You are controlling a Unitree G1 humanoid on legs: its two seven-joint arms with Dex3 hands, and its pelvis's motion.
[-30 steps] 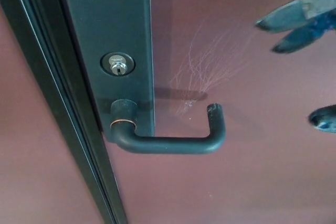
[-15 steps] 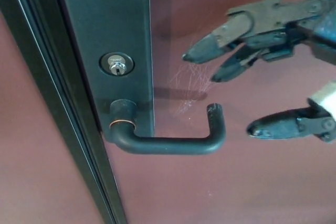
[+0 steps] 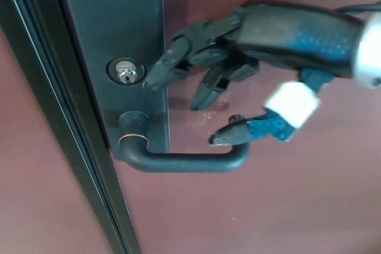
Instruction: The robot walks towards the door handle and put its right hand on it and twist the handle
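Note:
A dark lever door handle point(image 3: 184, 160) sticks out from a dark metal plate point(image 3: 119, 22) on a maroon door, its bar running right and ending in an upturned tip. Above its hub sits a silver keyhole point(image 3: 125, 74). My right hand point(image 3: 238, 52) reaches in from the right, just above the lever, open with fingers spread. Two fingers point(image 3: 172, 57) point left toward the plate's edge. The thumb point(image 3: 247, 130) lies over the lever's upturned end, touching or nearly touching it. My left hand does not show.
A black door frame edge point(image 3: 59, 117) runs diagonally down the left side. Faint scratch marks show on the maroon door panel point(image 3: 297, 194) behind my fingers.
My right hand has moved left from the picture's right edge to over the handle, and the thumb now covers the lever's end. The view has shifted slightly.

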